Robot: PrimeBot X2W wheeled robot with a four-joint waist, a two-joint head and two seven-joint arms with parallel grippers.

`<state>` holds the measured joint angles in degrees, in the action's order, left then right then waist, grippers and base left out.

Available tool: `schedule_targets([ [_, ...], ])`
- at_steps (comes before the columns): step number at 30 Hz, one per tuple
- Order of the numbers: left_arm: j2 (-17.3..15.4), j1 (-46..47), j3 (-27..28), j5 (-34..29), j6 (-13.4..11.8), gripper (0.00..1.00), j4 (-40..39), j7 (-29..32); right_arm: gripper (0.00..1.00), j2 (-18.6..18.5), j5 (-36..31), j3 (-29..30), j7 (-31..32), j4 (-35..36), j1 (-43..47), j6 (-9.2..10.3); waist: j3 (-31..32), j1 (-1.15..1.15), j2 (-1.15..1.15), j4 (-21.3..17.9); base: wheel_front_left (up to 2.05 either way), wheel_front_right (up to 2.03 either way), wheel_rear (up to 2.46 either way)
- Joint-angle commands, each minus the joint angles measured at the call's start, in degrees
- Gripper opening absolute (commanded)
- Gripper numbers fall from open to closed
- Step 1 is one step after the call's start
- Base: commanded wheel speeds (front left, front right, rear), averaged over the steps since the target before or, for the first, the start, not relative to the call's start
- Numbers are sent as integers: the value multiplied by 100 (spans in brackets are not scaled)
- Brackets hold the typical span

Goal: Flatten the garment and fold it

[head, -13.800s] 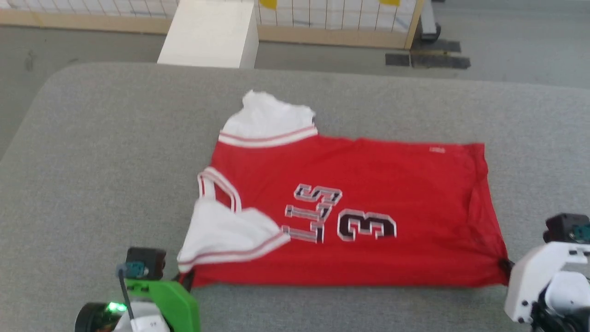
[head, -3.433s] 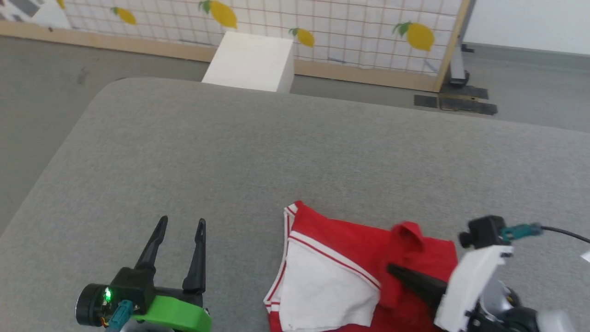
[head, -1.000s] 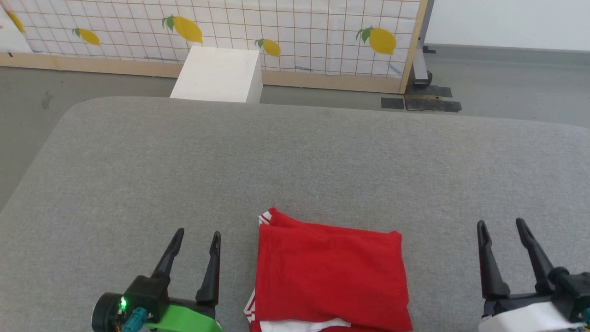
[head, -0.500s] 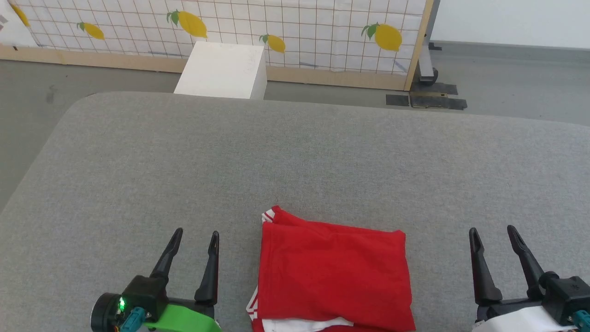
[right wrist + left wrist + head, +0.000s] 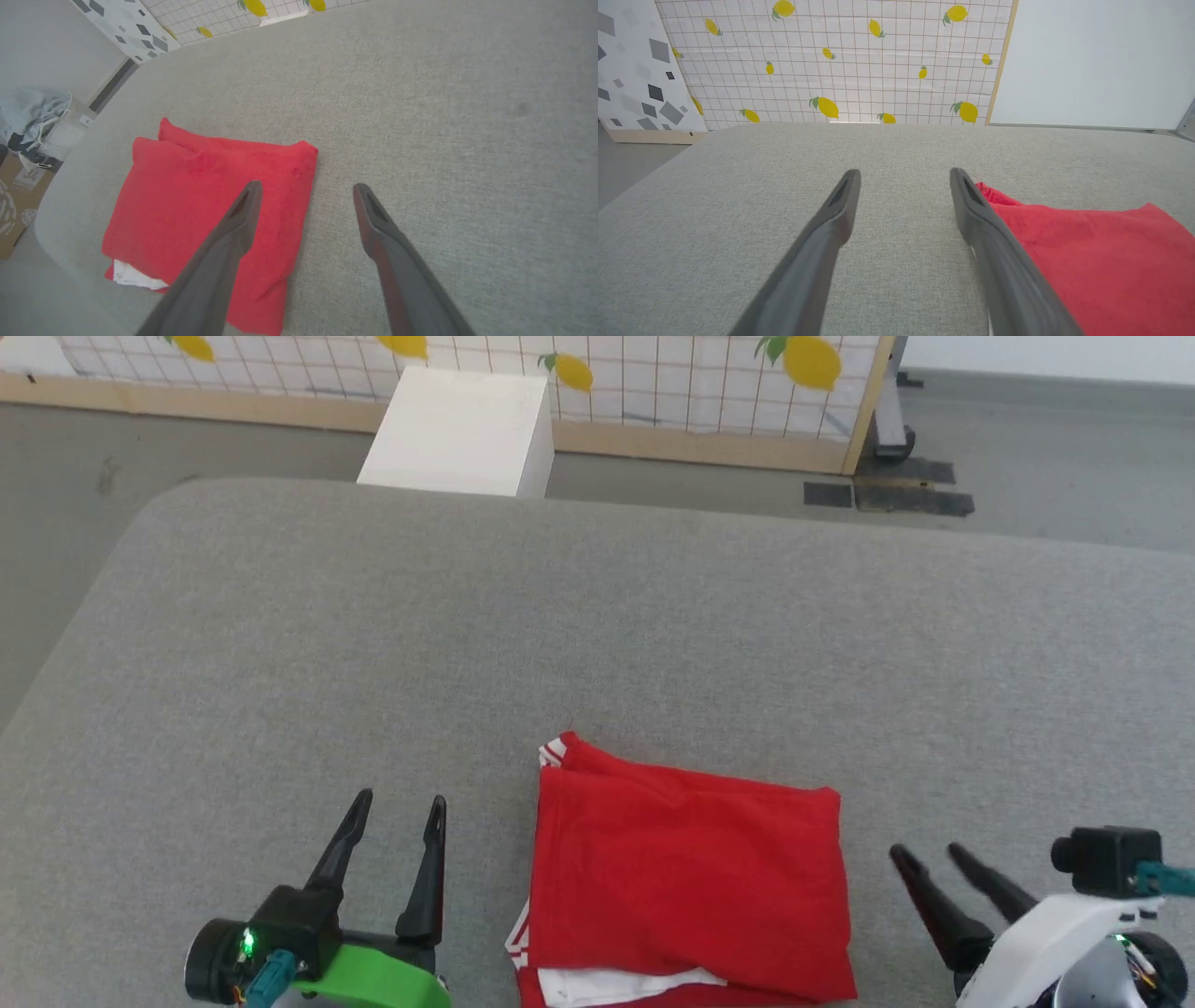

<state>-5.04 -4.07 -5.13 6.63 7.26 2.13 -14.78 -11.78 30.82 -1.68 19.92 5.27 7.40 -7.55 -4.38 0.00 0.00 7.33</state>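
Head cam's up high at the near edge of the counter (image 5: pixel 280 616), looking down and out toward the lemon screen (image 5: pixel 672 378). Left wrist cam sits low, facing that same screen. Right wrist cam's higher, tilted toward the left edge. All three catch the shirt (image 5: pixel 691 887).

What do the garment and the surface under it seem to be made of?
Garment: soft matte red cloth, finely pitted up close, draping in limp folds; probably a jersey knit. Table top: matte grey woven fabric covering, its flecked weave visible.
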Motion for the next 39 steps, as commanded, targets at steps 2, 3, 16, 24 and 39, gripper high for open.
schedule_targets([
  [2,-33,158,-40,52,23,100,8,-22,100,-68,450,0,555,-1,-165,6,-147,0,0,99,0,0,0],
  [3,-37,190,-59,60,23,100,9,-22,100,-62,635,39,835,-50,-200,6,-187,0,0,128,0,0,0],
  [16,-42,428,-200,73,23,100,67,-22,100,552,837,279,2513,-1085,-885,6,-509,0,0,486,0,0,0],
  [24,-22,528,-230,78,23,100,99,-22,100,767,576,-24,2634,-1580,-1106,6,-590,0,0,632,0,0,0],
  [39,3,445,-400,36,23,100,123,-22,0,77,-433,-755,2022,-1208,-1571,6,-213,0,0,76,0,0,0],
])
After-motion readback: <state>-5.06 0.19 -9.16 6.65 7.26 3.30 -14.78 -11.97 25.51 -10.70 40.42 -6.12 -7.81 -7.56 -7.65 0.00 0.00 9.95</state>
